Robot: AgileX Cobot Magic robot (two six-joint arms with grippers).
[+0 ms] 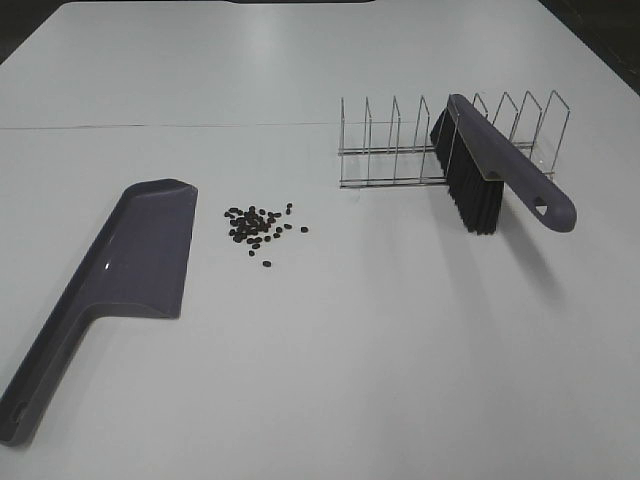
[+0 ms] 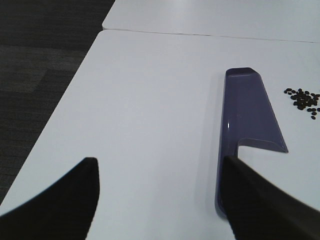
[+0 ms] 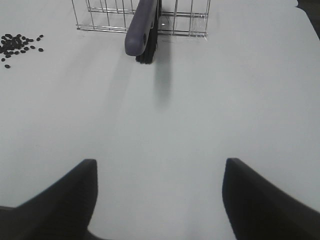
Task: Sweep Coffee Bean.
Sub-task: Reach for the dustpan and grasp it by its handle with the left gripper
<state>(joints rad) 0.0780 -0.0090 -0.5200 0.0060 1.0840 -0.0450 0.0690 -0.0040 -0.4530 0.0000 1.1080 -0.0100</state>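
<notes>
Opening step, I judged: left hand (image 2: 159,167) and right hand (image 3: 157,167) both hung released, empty. The coffee bean (image 1: 258,226) pile lay ahead, between them; next, each should reach forward for dustpan (image 2: 247,110) and brush (image 3: 141,25).

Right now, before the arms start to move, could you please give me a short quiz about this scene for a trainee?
1. True or false: the brush lies inside the dustpan.
2. The coffee beans are: A) in the dustpan, B) on the table beside the dustpan, C) under the brush.
3. What do the two pairs of jaws hold?
Key: 1 false, it stands in the wire rack. 2 B. 3 Nothing; both are open.
</notes>
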